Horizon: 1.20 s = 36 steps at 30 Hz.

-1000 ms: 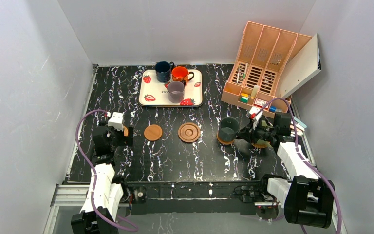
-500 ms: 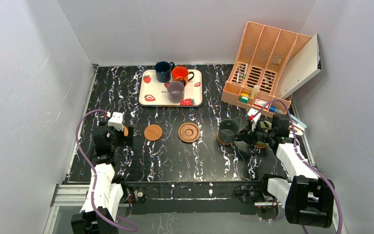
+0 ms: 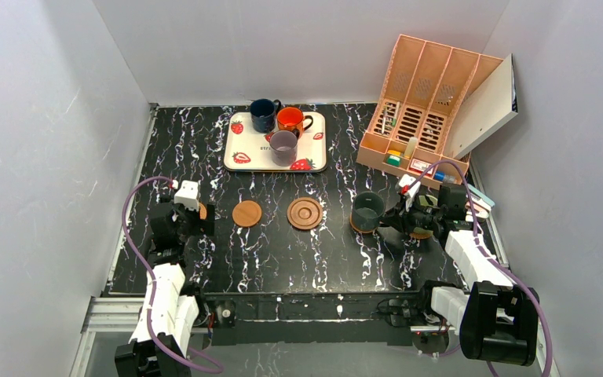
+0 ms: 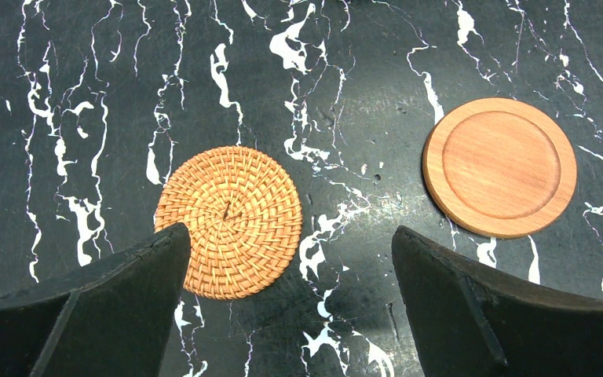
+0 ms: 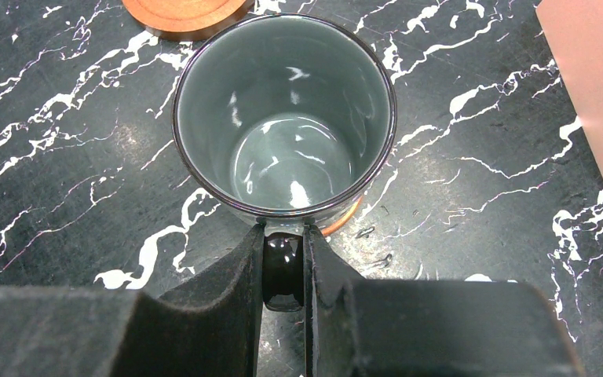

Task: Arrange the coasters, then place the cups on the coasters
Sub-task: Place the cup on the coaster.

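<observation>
The dark grey-green cup (image 3: 367,209) (image 5: 286,118) stands upright over a coaster (image 5: 345,220), of which only an orange edge shows. My right gripper (image 5: 284,232) (image 3: 392,216) is shut on the cup's handle. Left of it lie a ringed brown coaster (image 3: 305,213) and a smooth terracotta coaster (image 3: 246,213) (image 4: 500,165). A woven coaster (image 4: 232,220) lies flat under my left gripper (image 4: 290,243) (image 3: 196,210), which hangs open above the table, its left finger over the woven rim. Navy (image 3: 264,114), orange-red (image 3: 290,120) and mauve (image 3: 283,147) cups sit on the tray.
The white strawberry-print tray (image 3: 239,161) lies at the back centre. A peach file organiser (image 3: 428,102) with small items and a leaning white board (image 3: 483,106) fills the back right, close behind my right arm. Grey walls enclose the table.
My right wrist has shifted slightly while the grey-green cup stays over its coaster. The left arm has not moved.
</observation>
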Available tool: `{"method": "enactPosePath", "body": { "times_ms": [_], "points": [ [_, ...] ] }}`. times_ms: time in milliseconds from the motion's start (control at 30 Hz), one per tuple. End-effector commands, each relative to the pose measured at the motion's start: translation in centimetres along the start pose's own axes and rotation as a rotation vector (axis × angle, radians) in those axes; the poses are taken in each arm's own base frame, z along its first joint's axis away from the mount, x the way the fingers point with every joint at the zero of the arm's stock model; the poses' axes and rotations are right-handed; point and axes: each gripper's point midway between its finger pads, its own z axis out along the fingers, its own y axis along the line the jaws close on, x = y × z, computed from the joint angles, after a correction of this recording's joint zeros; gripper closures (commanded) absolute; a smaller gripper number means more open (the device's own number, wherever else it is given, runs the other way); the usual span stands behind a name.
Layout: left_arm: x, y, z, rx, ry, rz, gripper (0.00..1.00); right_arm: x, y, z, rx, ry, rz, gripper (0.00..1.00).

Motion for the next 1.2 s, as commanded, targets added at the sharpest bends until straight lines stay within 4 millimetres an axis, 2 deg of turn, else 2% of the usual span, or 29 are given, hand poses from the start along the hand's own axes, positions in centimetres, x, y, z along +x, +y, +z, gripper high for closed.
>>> {"method": "enactPosePath", "body": {
  "times_ms": [0,333,467,800,1167],
  "points": [
    [-0.83,0.30,-0.01,-0.005,-0.023,0.009,0.02,-1.85,-0.37,0.14,-0.014,-0.058,-0.081,0.99],
    [-0.86,0.37,-0.02,-0.009,-0.025,0.009,0.02,-1.61,-0.20,0.13,-0.021,-0.052,-0.094,0.99],
    [-0.83,0.37,-0.02,-0.010,-0.024,0.009,0.02,-1.57,-0.13,0.14,-0.025,-0.050,-0.099,0.96],
    [-0.86,0.40,-0.04,-0.011,-0.026,0.010,0.02,-1.47,0.04,0.10,-0.032,-0.045,-0.108,0.84],
    [-0.83,0.41,-0.06,-0.013,-0.026,0.008,0.02,-1.39,0.26,0.06,-0.043,-0.042,-0.112,0.67]
  ]
}}
